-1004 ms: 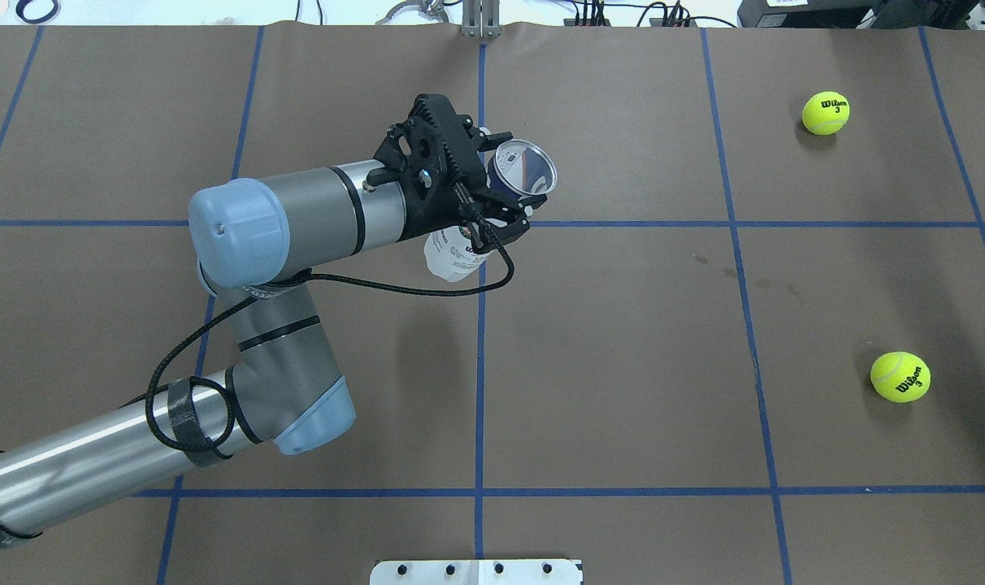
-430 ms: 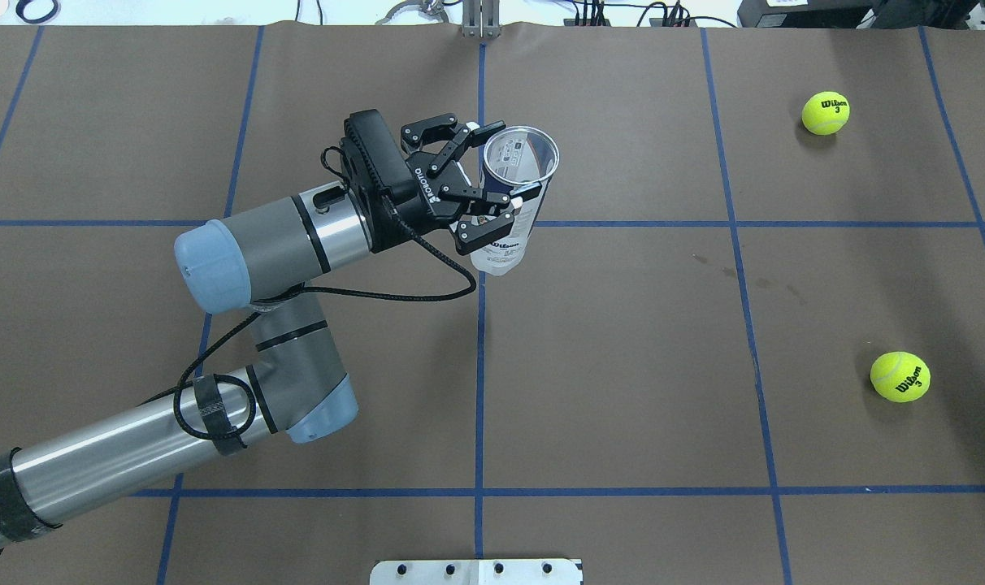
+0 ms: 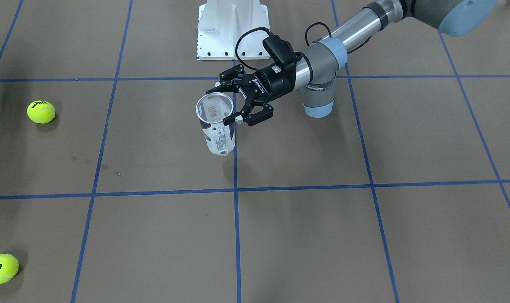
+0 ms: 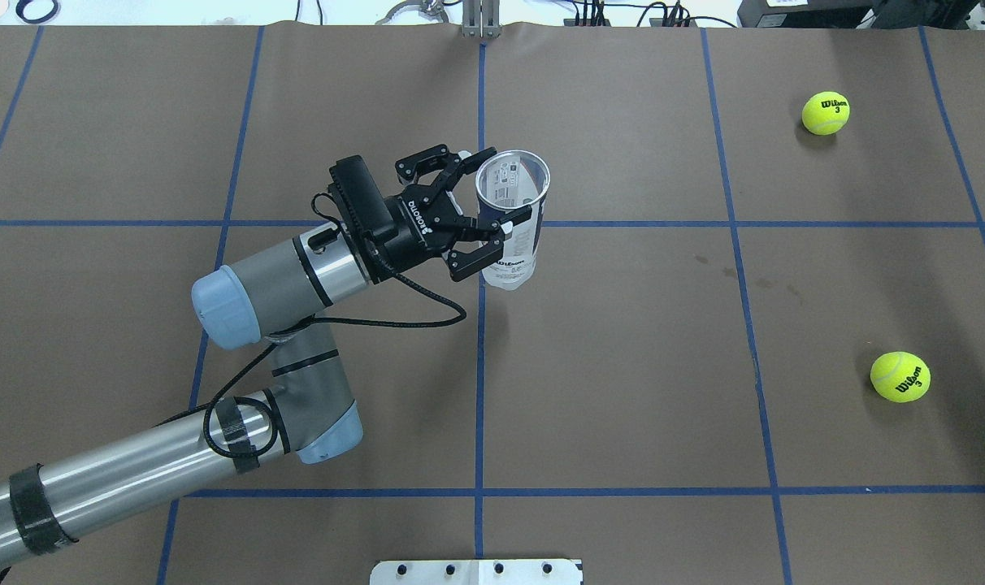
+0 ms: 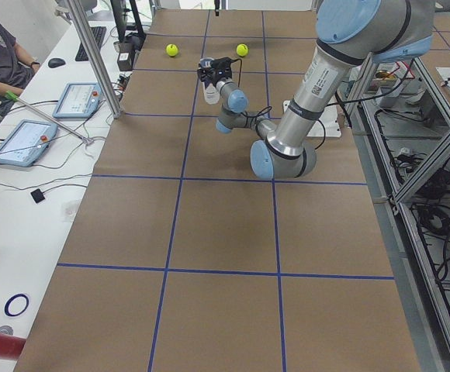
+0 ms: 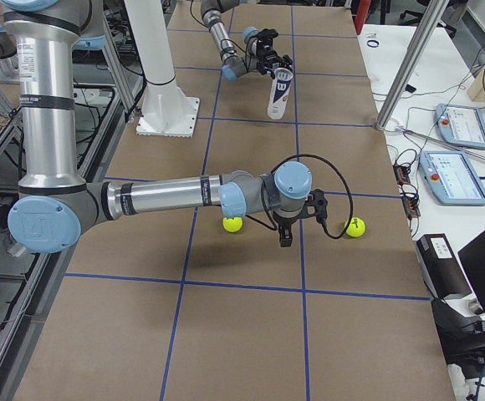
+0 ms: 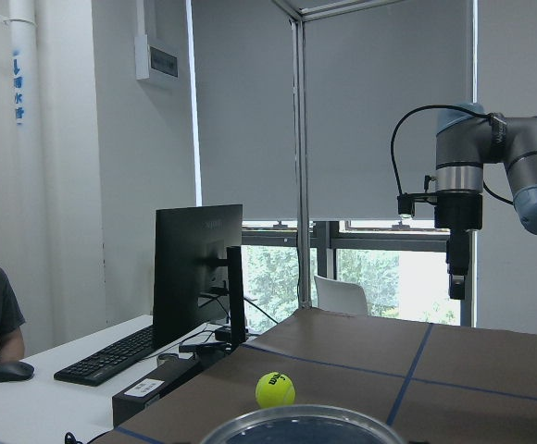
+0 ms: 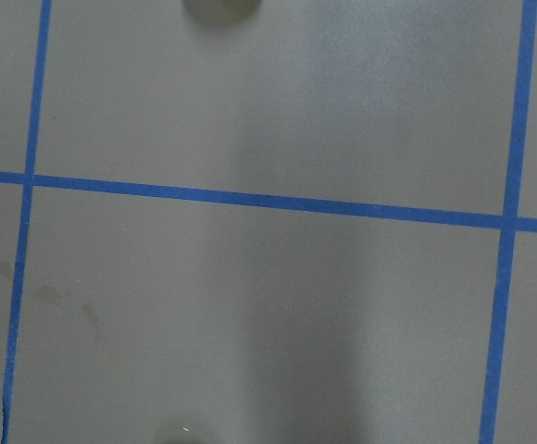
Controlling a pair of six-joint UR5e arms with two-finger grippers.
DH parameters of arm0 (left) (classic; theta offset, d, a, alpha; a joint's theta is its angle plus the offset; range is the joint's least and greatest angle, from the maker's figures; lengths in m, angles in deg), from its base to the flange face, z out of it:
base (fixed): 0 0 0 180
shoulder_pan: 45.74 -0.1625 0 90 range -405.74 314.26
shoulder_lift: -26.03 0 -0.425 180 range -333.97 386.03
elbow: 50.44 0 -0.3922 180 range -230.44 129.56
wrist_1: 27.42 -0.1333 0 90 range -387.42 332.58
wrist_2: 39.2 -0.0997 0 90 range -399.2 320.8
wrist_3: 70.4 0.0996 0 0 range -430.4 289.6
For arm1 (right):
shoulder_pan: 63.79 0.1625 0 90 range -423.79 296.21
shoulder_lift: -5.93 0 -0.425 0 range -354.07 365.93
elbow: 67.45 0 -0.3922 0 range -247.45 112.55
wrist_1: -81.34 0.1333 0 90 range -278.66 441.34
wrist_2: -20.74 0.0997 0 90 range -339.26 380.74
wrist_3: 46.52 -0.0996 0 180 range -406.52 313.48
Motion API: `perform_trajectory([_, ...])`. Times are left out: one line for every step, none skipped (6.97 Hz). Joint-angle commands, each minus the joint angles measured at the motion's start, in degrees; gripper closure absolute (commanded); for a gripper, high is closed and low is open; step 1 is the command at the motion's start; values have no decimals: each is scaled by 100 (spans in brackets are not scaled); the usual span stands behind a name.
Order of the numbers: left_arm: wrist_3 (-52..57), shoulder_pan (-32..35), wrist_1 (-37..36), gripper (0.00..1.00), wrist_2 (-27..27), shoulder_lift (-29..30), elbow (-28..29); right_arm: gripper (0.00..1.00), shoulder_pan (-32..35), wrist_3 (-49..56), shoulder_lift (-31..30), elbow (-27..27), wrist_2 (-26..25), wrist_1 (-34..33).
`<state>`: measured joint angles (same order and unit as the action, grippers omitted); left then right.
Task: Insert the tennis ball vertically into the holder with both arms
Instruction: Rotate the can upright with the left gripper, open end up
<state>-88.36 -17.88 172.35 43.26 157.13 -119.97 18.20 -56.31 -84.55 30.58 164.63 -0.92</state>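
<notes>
**Holder up and mouth open, ball not yet fetched**

My left tool [image 4: 505,185] is clamped across the upper part of the clear plastic tennis-ball can with the silver rim and white-and-navy label [image 4: 515,256]. One finger sits on each side just under the rim. The can stands close to upright, mouth up, and looks to be lifted clear of the brown paper-covered desk [image 4: 622,366], by the centre tape line towards the far side. My right tool [image 6: 283,238] points down over the right part of the desk, between the two yellow-green tennis balls [image 4: 826,113] [image 4: 900,376], well apart from the can. I cannot tell whether its fingers are parted or together. I judge this the setting-down step. Next, my left tool needs to lower the can upright onto the desk and let go.
</notes>
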Motion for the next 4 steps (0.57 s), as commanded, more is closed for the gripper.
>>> perform_trajectory([151,-34,919,34,-45,-276,333,1,-208,-171,-22,5,33,567])
perform_trajectory([196,-87,1115,33,-36,-382,430,1,-331,-346,-14,23,34,710])
perform_trajectory([205,-157,1239,33,-54,-374,536,1,-341,-348,-22,6,25,833])
perform_trajectory([414,-227,1266,33,-54,-374,545,1,-358,-339,-22,5,16,860])
